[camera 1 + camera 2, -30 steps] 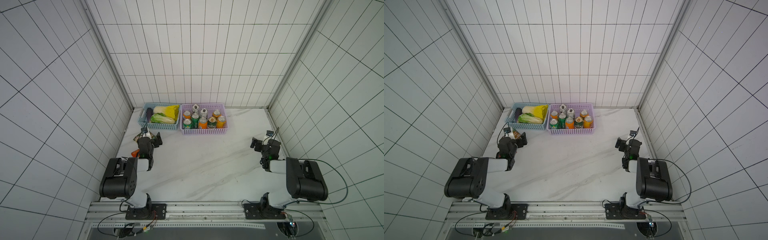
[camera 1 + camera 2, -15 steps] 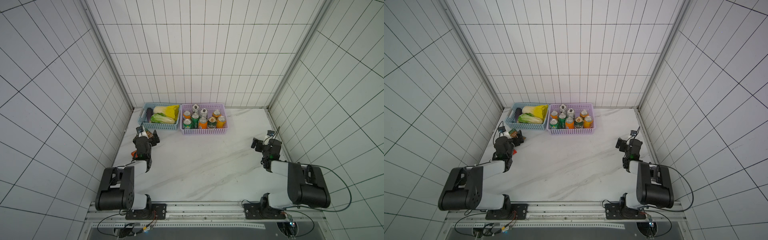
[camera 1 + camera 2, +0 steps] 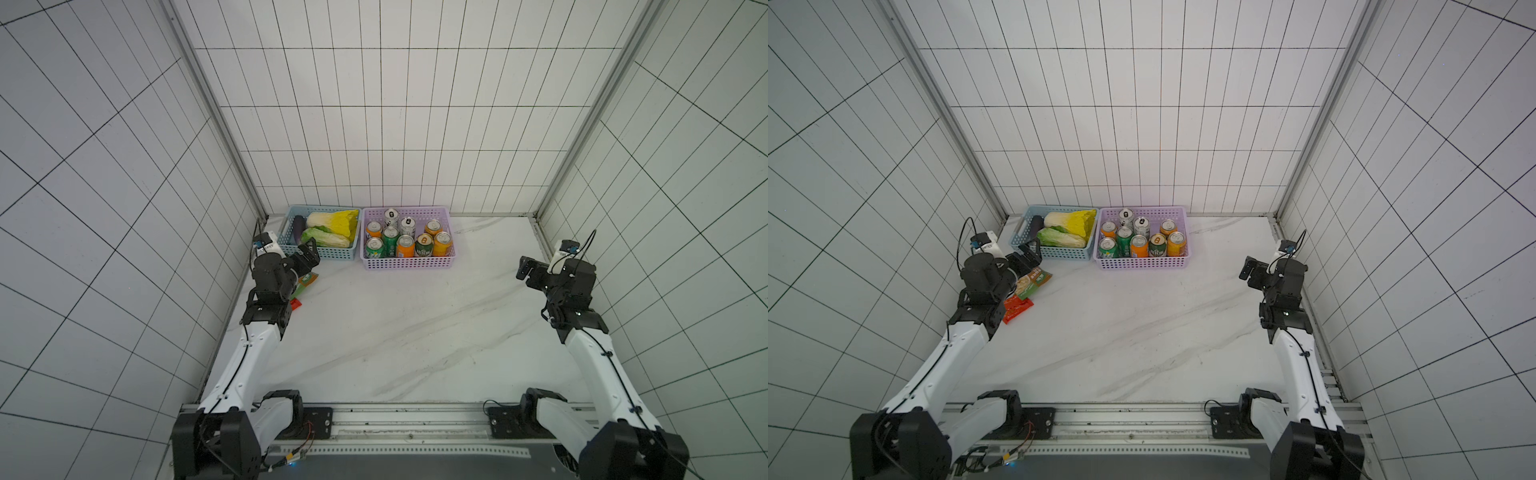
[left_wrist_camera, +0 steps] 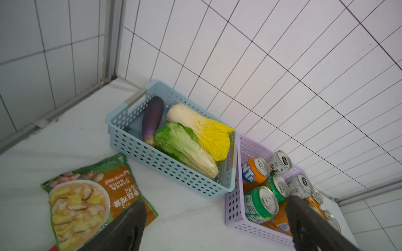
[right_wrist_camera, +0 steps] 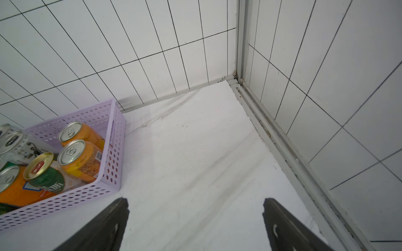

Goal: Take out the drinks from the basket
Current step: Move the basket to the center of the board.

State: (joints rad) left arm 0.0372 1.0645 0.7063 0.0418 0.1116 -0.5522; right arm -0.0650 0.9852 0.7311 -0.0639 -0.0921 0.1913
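**Basket:** a shallow lilac-purple perforated plastic basket stands at the back of the white marbled counter. It sits just beside a smaller light blue perforated basket holding cabbages and an aubergine.

**Contents:** nine small metal cans, all upright and packed close inside the lilac basket. Four are orange, two green, two slim silver-white, and one dark green with a gold top. None is out yet.

**Tools:** the left tool is spread wide and empty. It hovers over a flat green snack packet in front of the blue basket, with a small red packet near. The right tool is also spread wide and empty, near the right wall and well apart from the lilac basket.

**Handling, as I judge it:**
- Begin with the front-row end cans, the green one for the left tool and the orange one for the right.
- Come down from above and straddle one can only, easing the fingers into the narrow gaps.
- Close on the body of the can below the rim.
- Lift straight up clear of the basket wall, then carry the can to bare counter.
- A slanted approach may topple the neighbouring cans.
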